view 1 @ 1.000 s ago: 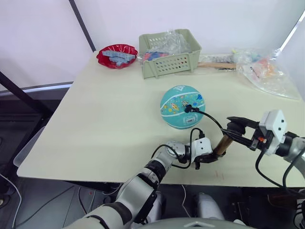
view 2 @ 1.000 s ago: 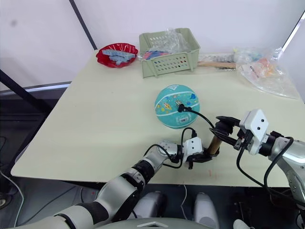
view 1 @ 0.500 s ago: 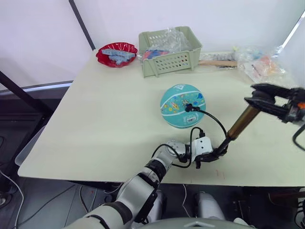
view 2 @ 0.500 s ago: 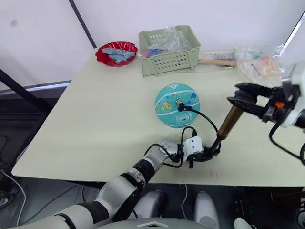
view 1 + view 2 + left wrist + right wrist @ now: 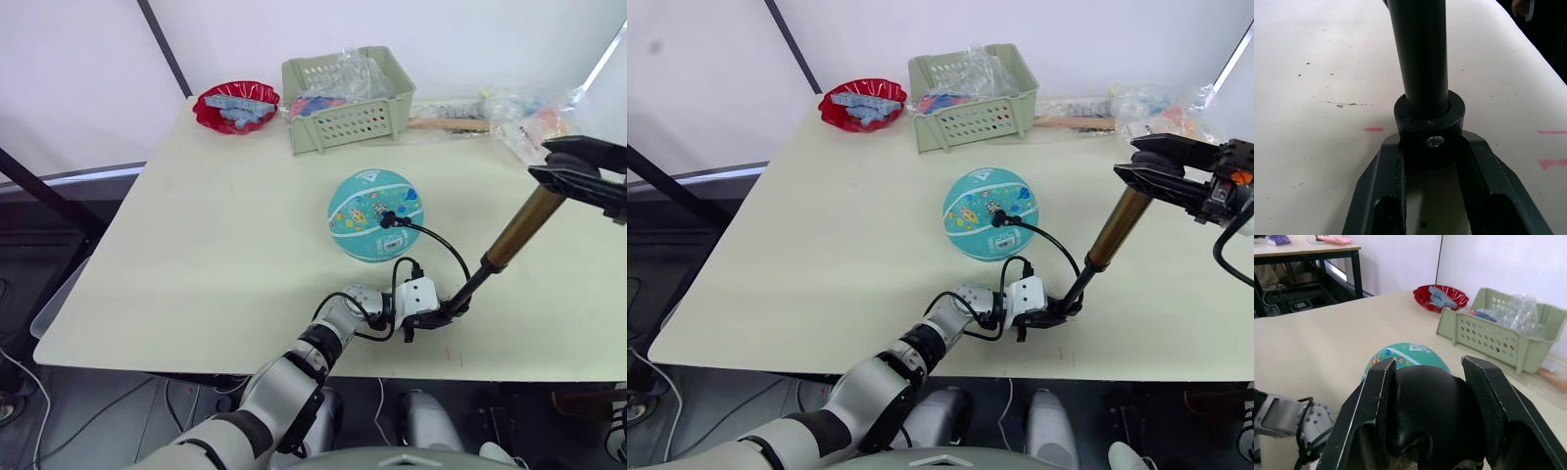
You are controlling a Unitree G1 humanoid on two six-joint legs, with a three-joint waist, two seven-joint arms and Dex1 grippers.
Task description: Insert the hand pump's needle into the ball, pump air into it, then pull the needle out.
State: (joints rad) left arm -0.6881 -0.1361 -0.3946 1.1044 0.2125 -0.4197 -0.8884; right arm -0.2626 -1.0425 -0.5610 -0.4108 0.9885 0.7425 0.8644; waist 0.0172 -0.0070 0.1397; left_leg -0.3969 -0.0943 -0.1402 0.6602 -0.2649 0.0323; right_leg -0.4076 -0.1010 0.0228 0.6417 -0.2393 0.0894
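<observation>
Clamping the hand pump point(image 5: 511, 238) at both ends on the desk point(image 5: 216, 225).
Left hand point(image 5: 1050, 315) grips the pump's black foot near the front edge; right hand point(image 5: 1164, 168) is closed on the T-handle, raised with the rod drawn out. Beyond, the hose runs to the needle point(image 5: 386, 219), seated in the teal ball point(image 5: 373, 215) mid-desk; green basket point(image 5: 348, 86) and red bowl point(image 5: 236, 104) farthest.

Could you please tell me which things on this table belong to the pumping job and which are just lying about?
In use:
the hand pump
the needle, in the ball
the ball
left gripper, holding the pump's foot
right gripper, on the handle

Lying about:
red bowl
green basket
plastic bags
</observation>
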